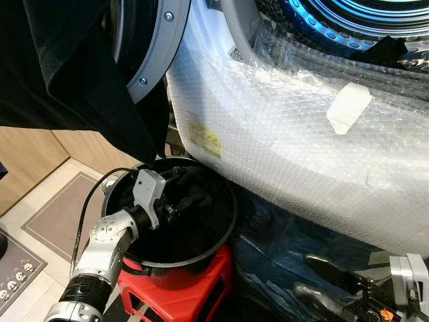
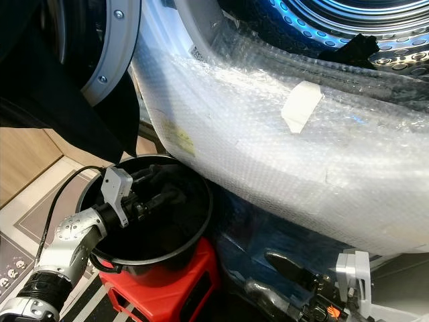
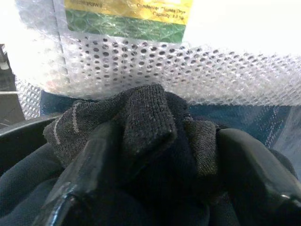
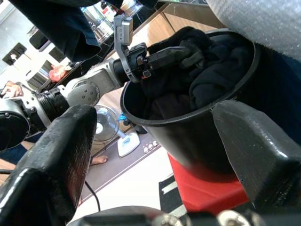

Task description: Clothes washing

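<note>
Clothes lie heaped dark in a black bucket on a red stool, low at the left, just beside the bubble-wrapped washer. In the head view the left gripper reaches into the bucket from its near-left rim, down among the cloth. More dark cloth hangs over the open door at the far left, and the drum gleams at the far right. The right gripper waits low at the near right, in front of the washer's base.

From the left wrist, the two fingers stand open around a dark knit sock — its fold bulges up between them, with the washer's label beyond.

From the right wrist, that gripper's fingers stand spread and hold nothing; past them the bucket sits on the stool.

The stuff looks soft, light and limp — it will likely sag and drag neighbours along, so a bunched fold is the best place to grip.
</note>
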